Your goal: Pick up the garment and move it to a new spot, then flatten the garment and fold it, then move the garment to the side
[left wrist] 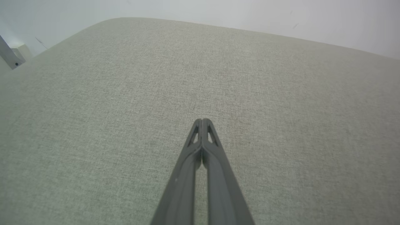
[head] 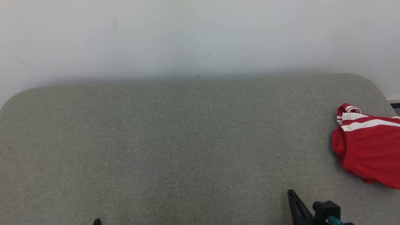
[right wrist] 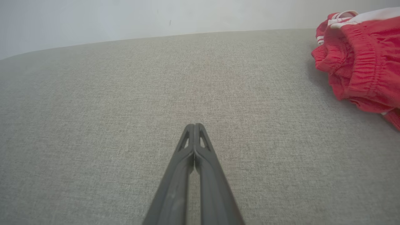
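A crumpled red garment (head: 368, 147) with white stripes and an elastic waistband lies at the right edge of the grey fabric surface (head: 175, 140), partly cut off by the head view. In the right wrist view the garment (right wrist: 362, 59) sits at the upper right, well ahead and to the right of my right gripper (right wrist: 194, 126), which is shut and holds nothing. In the head view my right gripper (head: 291, 193) pokes up at the bottom right. My left gripper (left wrist: 202, 121) is shut over bare fabric, and its tip (head: 97, 221) just shows at the bottom left.
A plain white wall (head: 200, 37) rises behind the surface's rounded far edge. A grey bracket-like object (left wrist: 9, 56) stands beyond the surface's corner in the left wrist view. A dark strip of floor (head: 394, 103) shows past the far right corner.
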Robot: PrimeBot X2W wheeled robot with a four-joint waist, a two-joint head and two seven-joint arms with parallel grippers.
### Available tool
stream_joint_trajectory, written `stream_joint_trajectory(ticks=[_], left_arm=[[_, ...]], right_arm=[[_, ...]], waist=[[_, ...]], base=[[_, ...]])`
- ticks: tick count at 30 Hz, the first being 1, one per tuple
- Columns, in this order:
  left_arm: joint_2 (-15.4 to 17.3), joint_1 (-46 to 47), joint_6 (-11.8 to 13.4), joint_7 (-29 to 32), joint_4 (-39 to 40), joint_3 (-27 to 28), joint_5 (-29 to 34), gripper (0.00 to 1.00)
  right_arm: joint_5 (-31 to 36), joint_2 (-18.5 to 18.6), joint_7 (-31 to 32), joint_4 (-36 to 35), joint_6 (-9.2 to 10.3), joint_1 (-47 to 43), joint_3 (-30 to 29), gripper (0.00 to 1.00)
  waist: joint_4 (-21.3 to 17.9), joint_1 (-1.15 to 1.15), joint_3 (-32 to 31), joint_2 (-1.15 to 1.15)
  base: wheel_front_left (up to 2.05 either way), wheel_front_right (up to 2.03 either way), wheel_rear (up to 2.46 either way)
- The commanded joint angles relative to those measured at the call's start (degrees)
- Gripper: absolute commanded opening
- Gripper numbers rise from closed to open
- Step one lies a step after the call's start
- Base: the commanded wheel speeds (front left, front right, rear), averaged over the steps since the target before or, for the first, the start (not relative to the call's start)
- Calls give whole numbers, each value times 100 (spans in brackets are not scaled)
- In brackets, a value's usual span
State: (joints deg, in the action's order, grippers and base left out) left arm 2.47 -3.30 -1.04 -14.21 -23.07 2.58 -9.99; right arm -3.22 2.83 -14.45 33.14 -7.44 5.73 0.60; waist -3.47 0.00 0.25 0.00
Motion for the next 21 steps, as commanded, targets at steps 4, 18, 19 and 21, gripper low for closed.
stream_joint_trajectory(ticks=[4,18,19,21], left_arm=[[15,142,-46,138,88,68,-498,0],[22,291,-167,498,290,104,-2064,0],[23,302,-175,522,301,108,-2161,0],[24,323,-190,569,322,115,-2343,0]], right_arm=[[-539,-1,149,-136,0,124,-90,0],[-2238,1,506,-542,-1,78,-177,0],[-2339,1,529,-564,-1,77,-185,0],[-2542,1,575,-610,-2,76,-199,0]], waist=[[11,0,0,0],[53,0,-1,0],[56,0,-1,0],[61,0,-1,0]], base=[[0,0,0],[0,0,0],[0,0,0],[0,0,0]])
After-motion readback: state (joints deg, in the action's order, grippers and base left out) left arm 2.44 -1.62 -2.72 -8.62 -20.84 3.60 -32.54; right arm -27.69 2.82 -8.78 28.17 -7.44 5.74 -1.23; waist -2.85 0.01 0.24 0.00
